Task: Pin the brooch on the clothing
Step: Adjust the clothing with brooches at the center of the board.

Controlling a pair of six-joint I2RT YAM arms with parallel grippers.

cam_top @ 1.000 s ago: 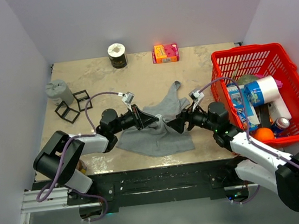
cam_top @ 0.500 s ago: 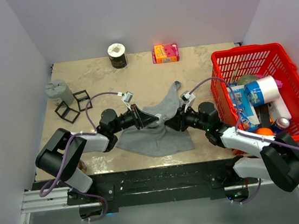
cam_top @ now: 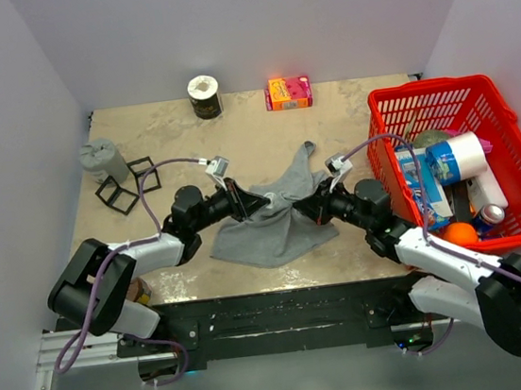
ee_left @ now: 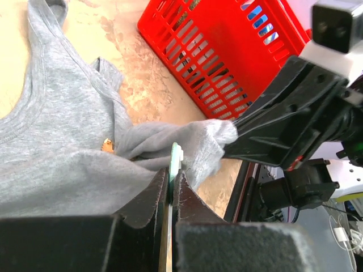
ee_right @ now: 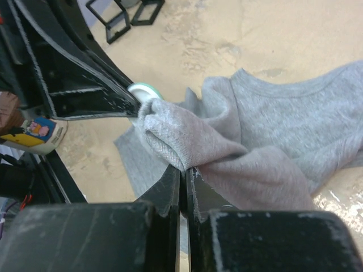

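- Right pincer (ee_right: 182, 171) clamped tight on a bunched fold of the grey clothing (ee_right: 272, 130), held above the tabletop (cam_top: 346, 118).
- Left pincer (ee_left: 172, 170), closed on a thin pale-green disc (ee_left: 177, 152), meets that fold.
- Tiny orange patch (ee_left: 106, 145) shows amid the fabric, near the left fingertips.
- Red basket (cam_top: 438, 89) stands at right.

Robotics lab test cell: white enclosure walls (cam_top: 249, 25), marbled tabletop (cam_top: 364, 111), left arm (cam_top: 139, 253) and right arm (cam_top: 439, 254) on a black base frame (cam_top: 285, 320), red basket (cam_top: 428, 88) of mixed props.
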